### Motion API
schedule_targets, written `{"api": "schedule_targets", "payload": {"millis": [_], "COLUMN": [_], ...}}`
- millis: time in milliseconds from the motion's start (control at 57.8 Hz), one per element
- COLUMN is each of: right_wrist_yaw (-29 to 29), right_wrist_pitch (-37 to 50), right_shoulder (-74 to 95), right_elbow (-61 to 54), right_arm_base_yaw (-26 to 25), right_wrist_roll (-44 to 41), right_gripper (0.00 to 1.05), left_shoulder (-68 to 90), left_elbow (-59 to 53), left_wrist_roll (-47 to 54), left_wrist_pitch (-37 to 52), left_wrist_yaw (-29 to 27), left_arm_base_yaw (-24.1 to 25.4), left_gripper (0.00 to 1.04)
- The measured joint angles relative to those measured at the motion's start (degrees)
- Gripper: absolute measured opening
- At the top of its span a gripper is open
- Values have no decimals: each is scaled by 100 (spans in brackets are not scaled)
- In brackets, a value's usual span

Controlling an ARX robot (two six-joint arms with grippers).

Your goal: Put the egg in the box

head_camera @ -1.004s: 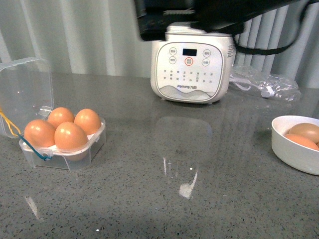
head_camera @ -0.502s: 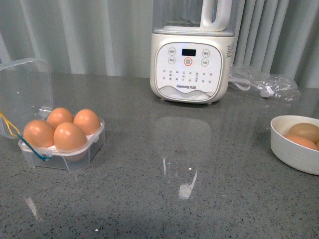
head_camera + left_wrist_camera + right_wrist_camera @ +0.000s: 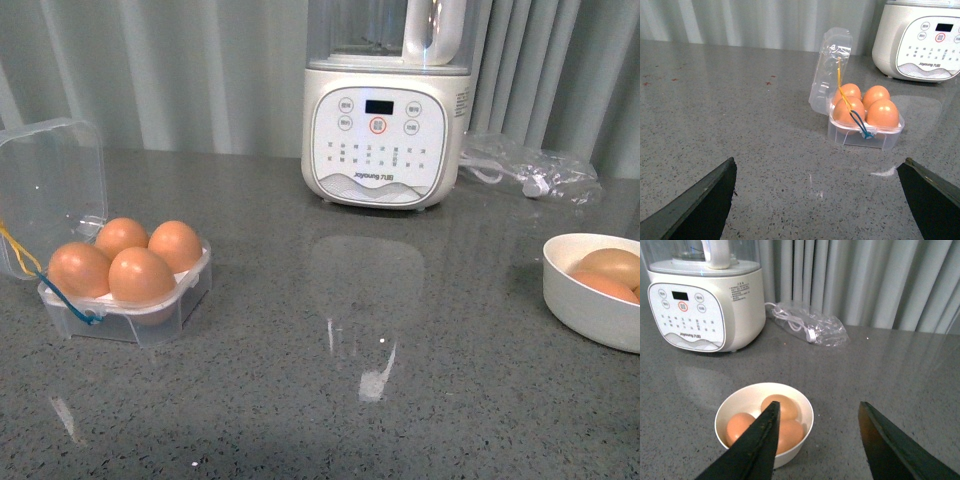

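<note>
The clear box stands at the table's left with its lid up, and an orange-brown egg fills each of its holes. In the left wrist view the same box lies ahead of my open left gripper, well apart from it. My right gripper is open and empty, beside a white bowl with three eggs; one egg shows just past a finger. Neither gripper shows in the front view.
A white blender stands at the back middle, with a clear plastic bag holding a cable to its right. The white bowl sits at the right edge. A grey curtain hangs behind the table.
A dark arm that crossed the top of the front view one second ago has left it, uncovering the blender's jug. The box, eggs and bowl have not moved.
</note>
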Motion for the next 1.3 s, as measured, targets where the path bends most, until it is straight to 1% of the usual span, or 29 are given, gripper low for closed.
{"api": "schedule_targets", "payload": {"millis": [17, 52, 87, 121, 208, 519, 848, 935, 1298], "right_wrist_yaw": [33, 216, 411, 485, 479, 520, 520, 520, 520], "right_wrist_pitch": [0, -2, -4, -4, -50, -339, -894, -813, -1397], "right_shoulder": [-81, -186, -260, -341, -570, -1252, -2083, -2227, -2837], "right_elbow": [-81, -186, -258, -328, -505, -905, -1169, -1344, -1342], "right_arm_base_yaw": [28, 155, 293, 396, 544, 549, 549, 549, 549], "right_wrist_roll": [11, 24, 33, 28, 42, 44, 44, 44, 44], "right_gripper": [19, 12, 7, 3, 3, 3, 3, 3, 3], "left_shoulder": [0, 0, 0, 0, 0, 0, 0, 0, 0], "left_elbow": [0, 0, 0, 0, 0, 0, 0, 0, 0], "left_wrist_roll": [0, 0, 0, 0, 0, 0, 0, 0, 0], "left_wrist_pitch": [0, 0, 0, 0, -2, -2, -2, -2, 0], "left_wrist_yaw": [0, 0, 0, 0, 0, -2, 0, 0, 0], "left_arm_base_yaw": [0, 0, 0, 0, 0, 0, 0, 0, 0], "left_gripper": [98, 98, 98, 98, 98, 98, 98, 98, 98]}}
